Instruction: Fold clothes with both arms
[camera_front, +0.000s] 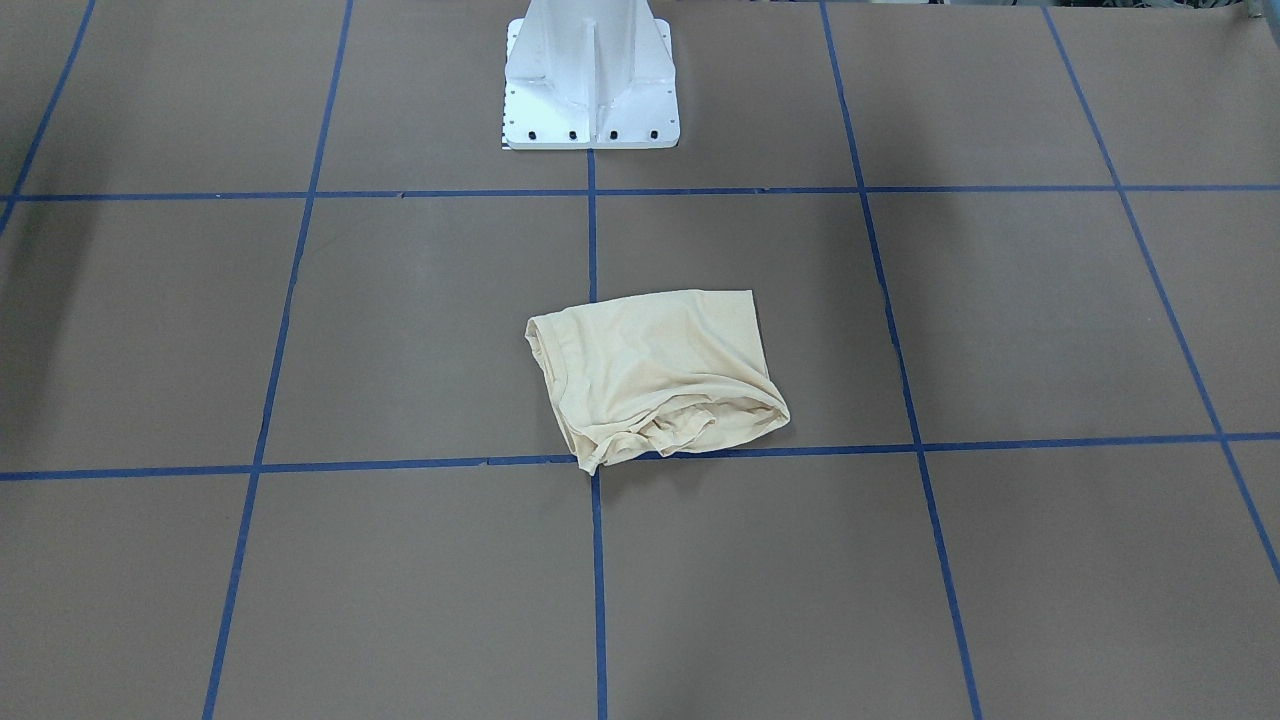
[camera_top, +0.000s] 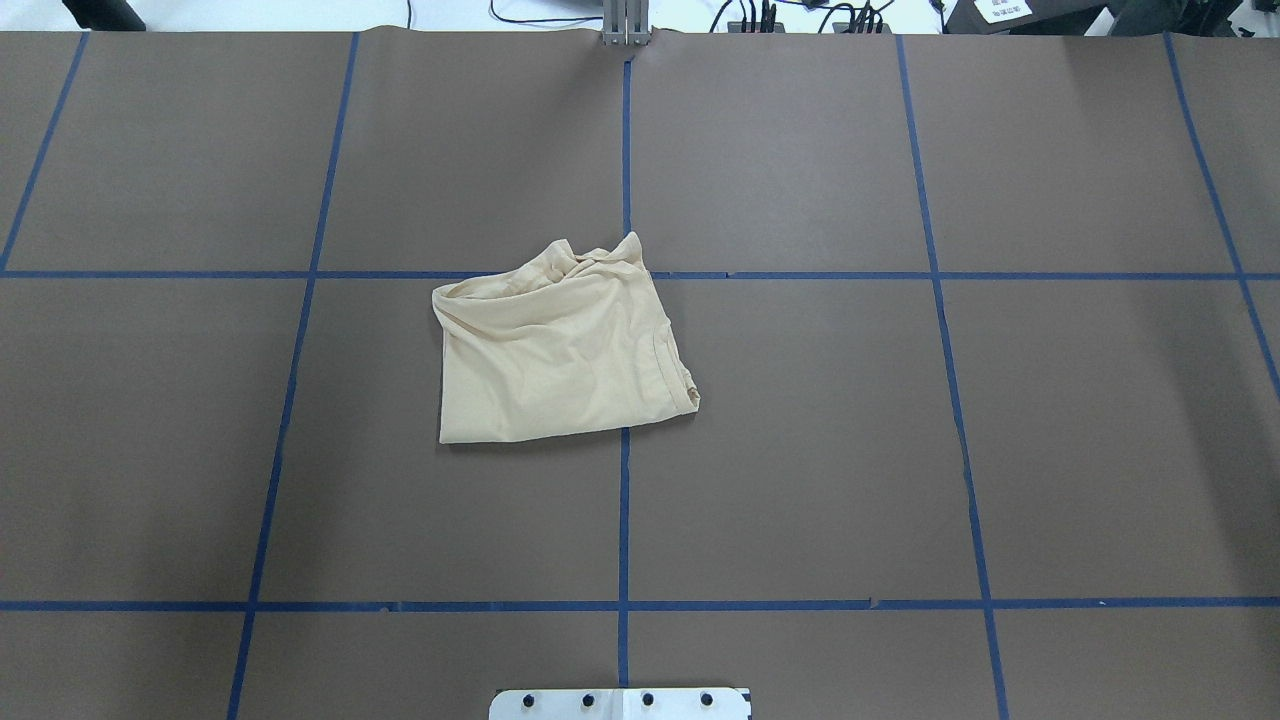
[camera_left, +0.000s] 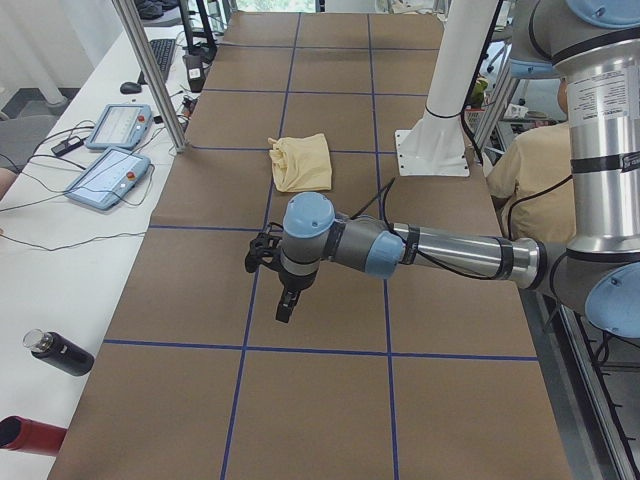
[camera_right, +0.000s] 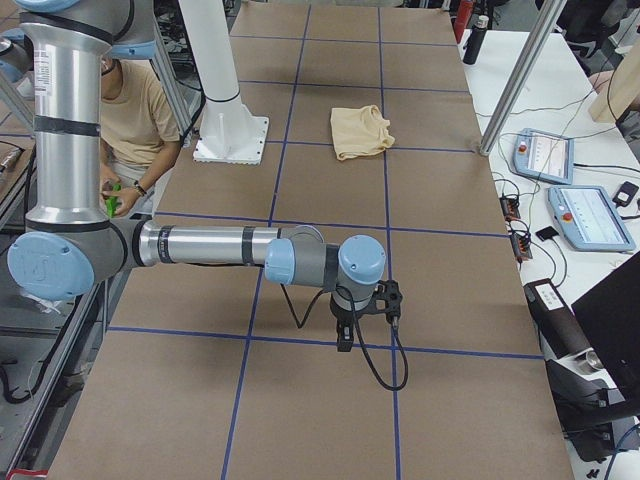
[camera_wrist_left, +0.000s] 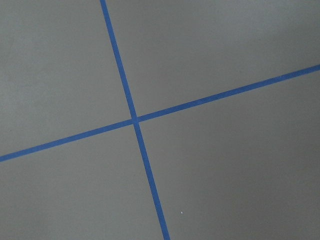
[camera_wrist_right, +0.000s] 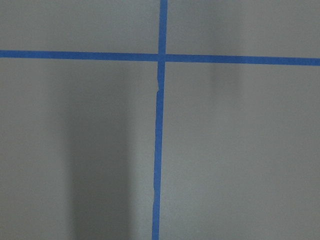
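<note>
The pale cream-yellow shirt (camera_front: 655, 375) lies folded into a small, rumpled bundle near the middle of the brown table (camera_top: 800, 450); it also shows in the overhead view (camera_top: 560, 345) and both side views (camera_left: 302, 162) (camera_right: 360, 130). Its print is hidden. My left gripper (camera_left: 285, 300) hangs over the table far from the shirt, at the table's left end. My right gripper (camera_right: 345, 335) hangs likewise at the right end. Both show only in the side views, so I cannot tell whether they are open or shut. Both wrist views show only table and blue tape lines.
The white pedestal base (camera_front: 590, 80) stands at the robot's side of the table. Two teach pendants (camera_left: 105, 175) and a black bottle (camera_left: 60, 352) lie on the white bench beyond the far edge. A metal pole (camera_left: 150, 70) stands at that edge. A person (camera_right: 130, 110) sits behind the robot.
</note>
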